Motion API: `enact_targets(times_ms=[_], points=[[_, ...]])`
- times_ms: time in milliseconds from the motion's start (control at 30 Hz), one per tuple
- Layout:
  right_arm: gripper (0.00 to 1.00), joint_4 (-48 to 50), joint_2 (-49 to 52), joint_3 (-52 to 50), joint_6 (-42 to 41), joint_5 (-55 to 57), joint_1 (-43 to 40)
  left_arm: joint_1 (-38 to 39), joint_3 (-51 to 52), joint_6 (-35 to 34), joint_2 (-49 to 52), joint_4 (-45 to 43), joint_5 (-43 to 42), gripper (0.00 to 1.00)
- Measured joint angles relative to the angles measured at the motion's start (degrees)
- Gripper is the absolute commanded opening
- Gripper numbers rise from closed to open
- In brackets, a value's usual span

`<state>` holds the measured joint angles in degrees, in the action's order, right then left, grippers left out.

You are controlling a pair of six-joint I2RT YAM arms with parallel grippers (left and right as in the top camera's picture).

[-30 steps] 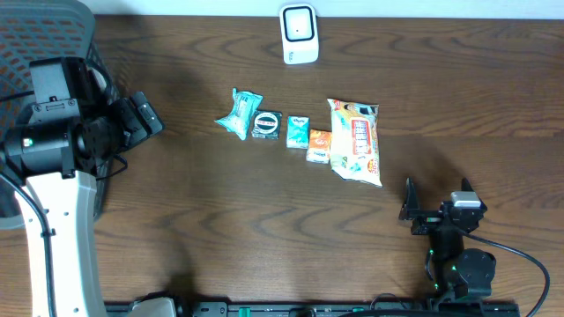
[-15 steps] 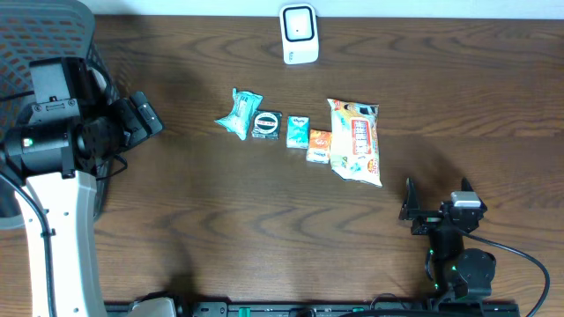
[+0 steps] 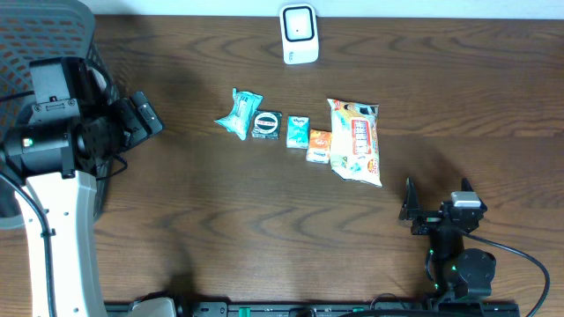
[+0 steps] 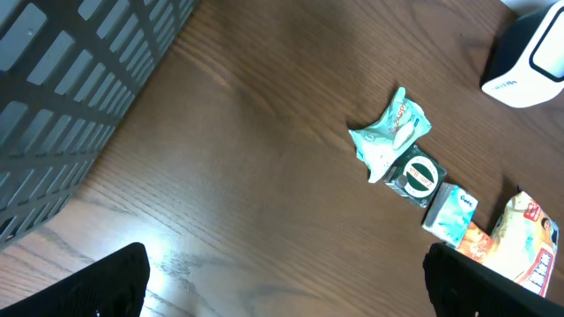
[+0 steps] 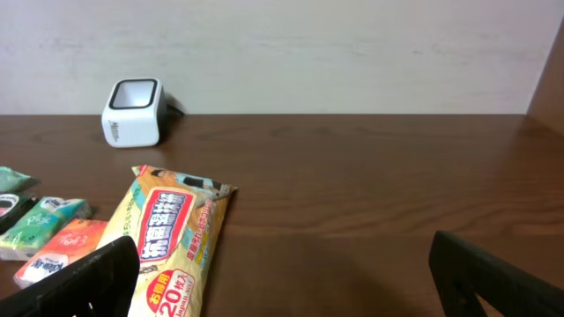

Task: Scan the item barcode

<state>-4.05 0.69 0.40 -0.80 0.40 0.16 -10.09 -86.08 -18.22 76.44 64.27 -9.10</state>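
The goods to be scanned lay in a short row across the middle of the table [image 3: 220, 220]: a crumpled teal packet [image 3: 240, 114], a dark packet with a round label [image 3: 266, 124], a small teal box [image 3: 298, 131], an orange packet [image 3: 318, 145] and, at the right end, a large pack of wipes [image 3: 356, 141]. Which one was meant could not be told, and no barcode showed on any of them. The white scanner [image 3: 299, 34] stood at the far edge, well apart from the row. The right gripper [image 3: 436, 210] sat low at the near right, fingers spread wide and empty, facing the far edge. The left gripper [image 3: 141, 117] hung at the left beside a grey mesh bin [image 4: 62, 106] (or something like one), likewise spread and holding nothing. The task seemed to be at its first step, with no item taken up. The next move would likely call for reaching to one item, pinching it by an edge, and turning its code toward the scanner.
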Motion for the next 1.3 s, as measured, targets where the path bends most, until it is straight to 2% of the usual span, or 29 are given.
enact_targets(times_ms=[467, 567, 700, 933, 1033, 1200, 1300], points=[[0.99, 0.9, 0.0, 0.0, -0.3, -0.2, 0.0, 0.0, 0.0, 0.0, 0.0, 0.0, 0.0, 0.98], [0.99, 2.8, 0.0, 0.0, -5.9, -3.7, 0.0, 0.0, 0.0, 0.0, 0.0, 0.0, 0.0, 0.98], [0.99, 1.7, 0.0, 0.0, -21.9, -19.0, 0.0, 0.0, 0.0, 0.0, 0.0, 0.0, 0.0, 0.98], [0.99, 8.3, 0.1, 0.0, -43.0, -30.5, 0.0, 0.0, 0.0, 0.0, 0.0, 0.0, 0.0, 0.98], [0.99, 15.7, 0.0, 0.0, -47.6, -33.0, 0.0, 0.0, 0.0, 0.0, 0.0, 0.0, 0.0, 0.98], [0.99, 28.5, 0.0, 0.0, -50.6, -33.9, 0.0, 0.0, 0.0, 0.0, 0.0, 0.0, 0.0, 0.98], [0.99, 30.2, 0.0, 0.4, -51.2, -32.9, 0.0, 0.0, 0.0, 0.0, 0.0, 0.0, 0.0, 0.98]])
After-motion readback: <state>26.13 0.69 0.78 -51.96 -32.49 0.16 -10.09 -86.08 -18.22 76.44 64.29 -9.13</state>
